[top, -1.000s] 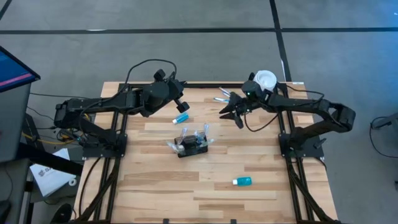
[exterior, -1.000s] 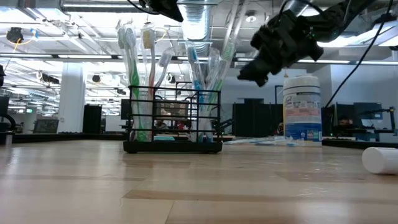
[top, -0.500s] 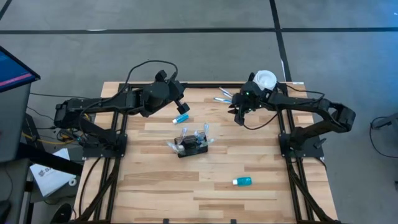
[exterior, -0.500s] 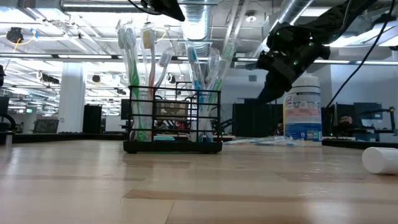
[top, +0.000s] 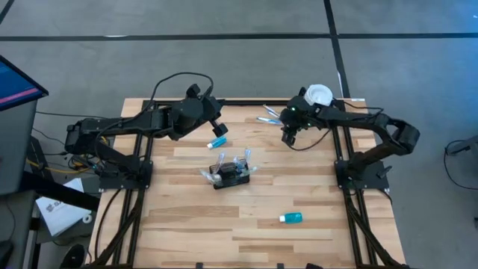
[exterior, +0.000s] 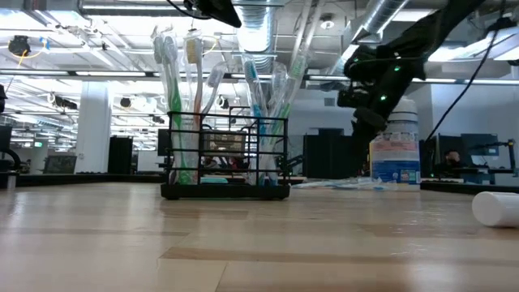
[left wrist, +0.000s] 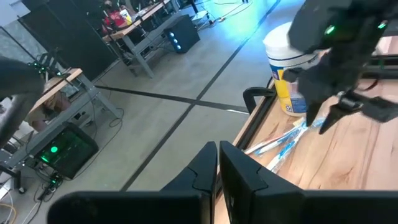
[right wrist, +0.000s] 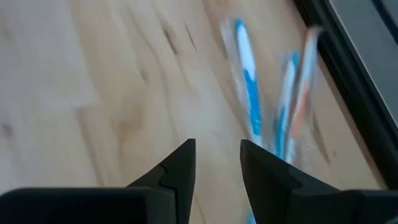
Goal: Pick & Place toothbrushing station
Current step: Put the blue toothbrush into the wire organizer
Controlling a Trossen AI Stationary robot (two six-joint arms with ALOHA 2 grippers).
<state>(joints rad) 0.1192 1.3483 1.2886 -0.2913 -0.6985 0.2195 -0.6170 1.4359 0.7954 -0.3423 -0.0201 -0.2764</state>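
Left gripper (top: pixel 217 125) is parked near the far edge with fingers pressed together, nothing held. Mid-table, the toothbrushing station (top: pixel 230 172) is seen upright and untouched: black wire-mesh holder, brushes standing in its compartments. Right gripper (top: pixel 288 137) is descending, fingers spread and empty, beside loose toothbrushes (top: pixel 267 114); a reach step is judged, further descent and pinch needed next.

A light wooden slat table (top: pixel 179 224) carries a black wire-mesh toothbrushing station (top: pixel 230 175) at its centre, small blue tubes (top: pixel 217 141) (top: pixel 291 217) on either side of it, loose toothbrushes (top: pixel 267 115) and a white canister (top: pixel 319 96) near the far edge.
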